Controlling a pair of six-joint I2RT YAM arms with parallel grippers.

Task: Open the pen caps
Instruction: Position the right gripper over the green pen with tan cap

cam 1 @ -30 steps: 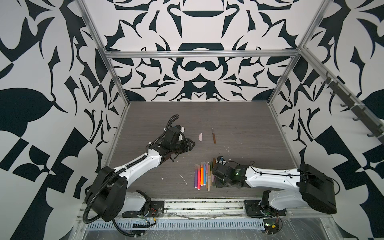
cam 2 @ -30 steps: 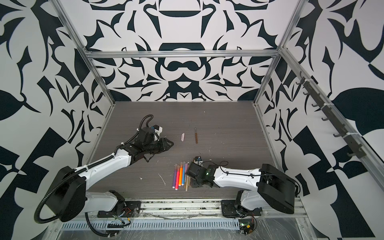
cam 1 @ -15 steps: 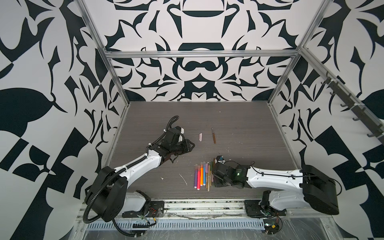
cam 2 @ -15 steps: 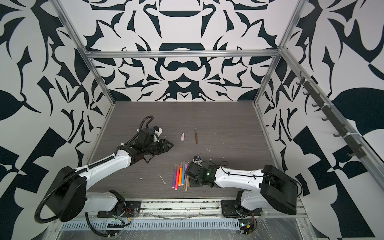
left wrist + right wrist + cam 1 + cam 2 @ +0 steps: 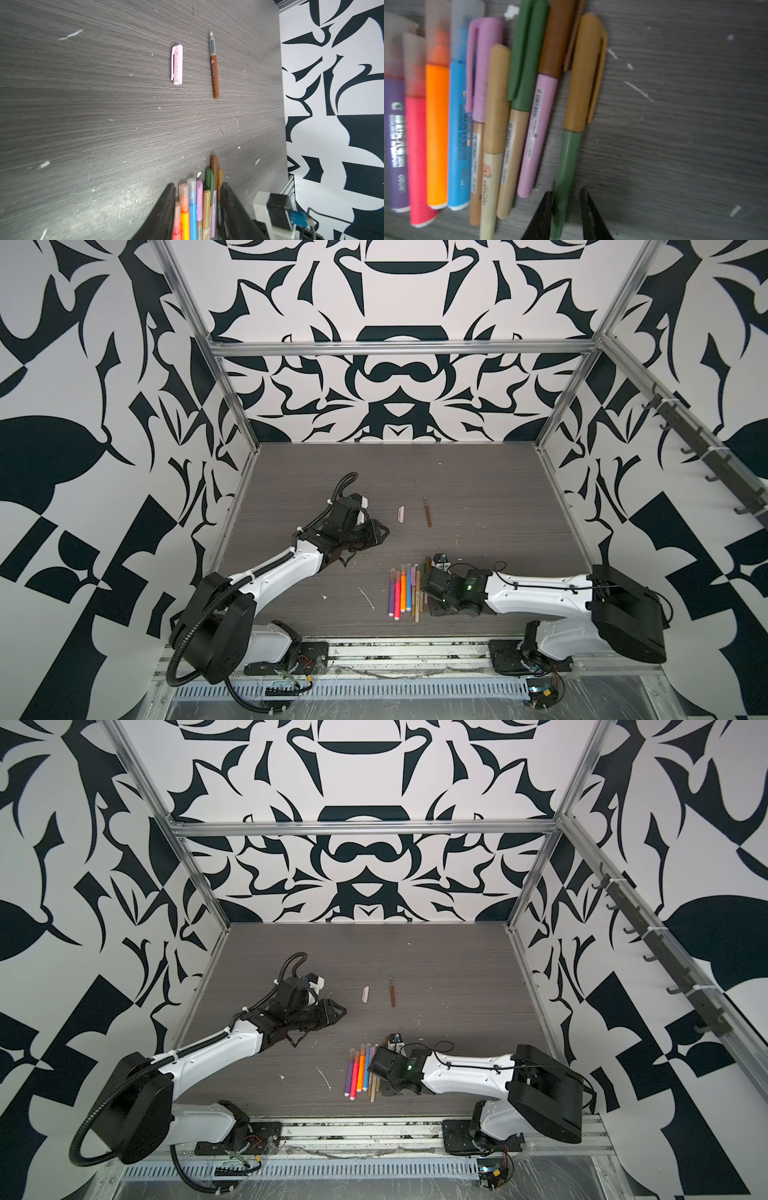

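The right claw (image 5: 565,192) is sitting narrowly parted astride the olive pen (image 5: 566,162), with a gap showing on one side and the tan cap (image 5: 583,72) on. That pen is lying at the edge of the row of pens (image 5: 403,589) on the worktop (image 5: 478,510). The left claw (image 5: 198,187) is hovering part-open and empty near a loose pink cap (image 5: 401,514) and an uncapped brown pen (image 5: 427,515).
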